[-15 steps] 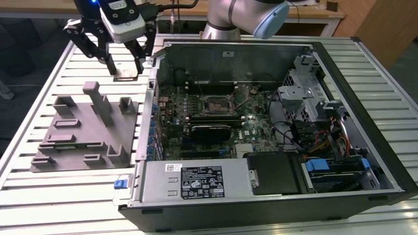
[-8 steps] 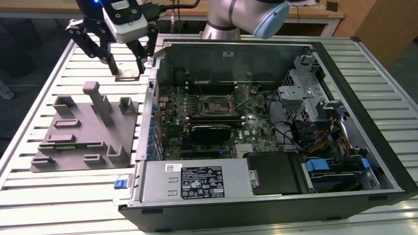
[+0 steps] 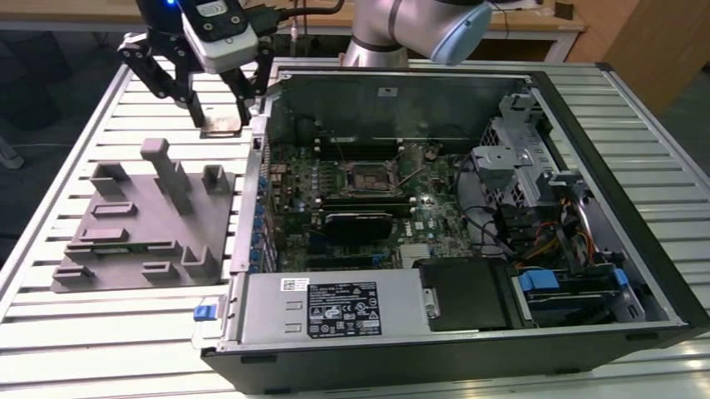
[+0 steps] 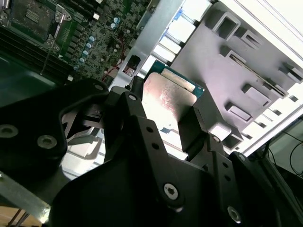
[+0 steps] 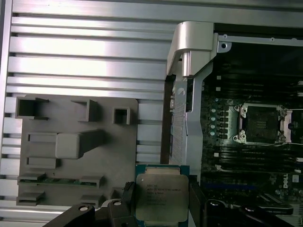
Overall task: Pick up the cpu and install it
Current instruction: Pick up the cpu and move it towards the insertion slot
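One cpu (image 5: 161, 197) clamped by opposite edges in gripper (image 5: 161, 208), metal lid upward, seemingly level, above table (image 5: 85, 47).

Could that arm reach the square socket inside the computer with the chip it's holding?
Probably yes. The jaws grip the cpu just outside the open case; the socket looks bare, with nothing lying over it. Only the case wall stands between, so the arm would have to clear that.

Bright overhead light; glare on the slatted table (image 5: 85, 47) and cpu (image 4: 165, 101), dim inside the computer case (image 3: 400, 104).
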Robot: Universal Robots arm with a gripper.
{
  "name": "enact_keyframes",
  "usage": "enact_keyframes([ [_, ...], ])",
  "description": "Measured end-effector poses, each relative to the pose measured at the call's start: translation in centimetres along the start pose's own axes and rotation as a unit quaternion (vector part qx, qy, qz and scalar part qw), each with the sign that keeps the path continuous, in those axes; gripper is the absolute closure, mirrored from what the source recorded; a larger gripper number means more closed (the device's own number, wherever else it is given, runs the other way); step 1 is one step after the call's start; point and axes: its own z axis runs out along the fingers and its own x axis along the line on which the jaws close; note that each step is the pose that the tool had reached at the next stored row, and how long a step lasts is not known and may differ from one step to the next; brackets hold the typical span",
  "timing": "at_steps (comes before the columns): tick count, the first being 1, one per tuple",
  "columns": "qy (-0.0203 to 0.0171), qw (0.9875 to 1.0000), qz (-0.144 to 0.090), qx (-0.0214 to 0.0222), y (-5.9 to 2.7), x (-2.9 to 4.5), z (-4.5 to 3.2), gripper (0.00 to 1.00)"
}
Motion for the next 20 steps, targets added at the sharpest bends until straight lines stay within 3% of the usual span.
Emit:
enact_keyframes([
  [10, 0.0000, 1.0000, 0.000, 0.0000, -0.04, -1.11, 0.00, 0.46],
  [20, 0.0000, 1.0000, 0.000, 0.0000, -0.08, -3.37, 0.06, 0.46],
])
